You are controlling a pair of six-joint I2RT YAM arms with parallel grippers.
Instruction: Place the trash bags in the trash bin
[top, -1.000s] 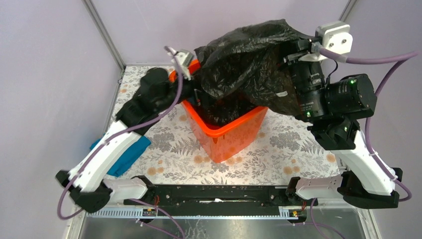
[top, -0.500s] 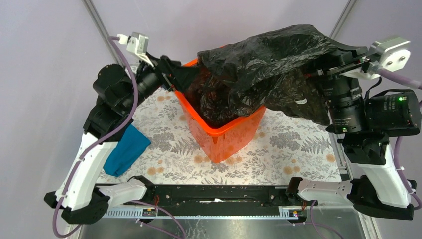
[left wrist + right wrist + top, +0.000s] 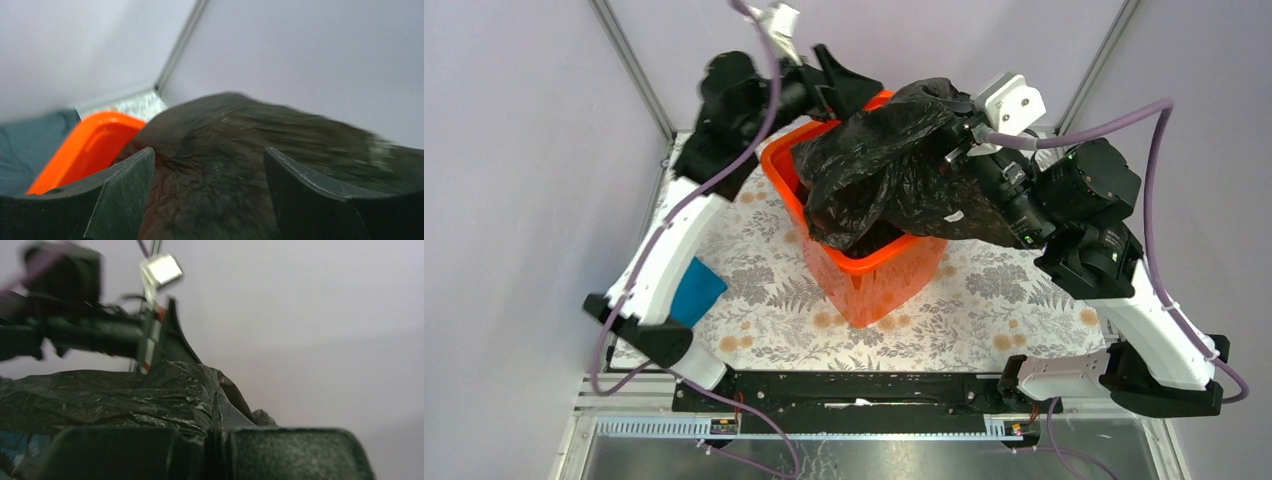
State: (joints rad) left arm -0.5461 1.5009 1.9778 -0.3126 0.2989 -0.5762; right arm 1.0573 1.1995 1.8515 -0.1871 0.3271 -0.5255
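We're holding the trash bag [image 3: 879, 170] up by its right end, so the loose bulk is hanging over the mouth of the trash bin [image 3: 874, 285] and sagging in. Our right gripper [image 3: 217, 437] is pinched tight on a fold of black film, with the pads nearly meeting and plastic trapped between them. Our left gripper [image 3: 207, 155] is gaping wide and clamping nothing. It's hovering by the bin's far-left rim with the bag's hump just ahead of it. We can't tell if it's touching the film. We're reading that as lining up to push or re-grab.

The bag's lower left part is sitting inside the bin. The rest is bulging above the rim and spilling over the right side. Its long axis is running diagonally, high at the right grip and sloping down-left into the bin. The bin is standing upright on the table [image 3: 1014, 290]. A teal cloth [image 3: 696, 290] is lying by the left arm, not involved.
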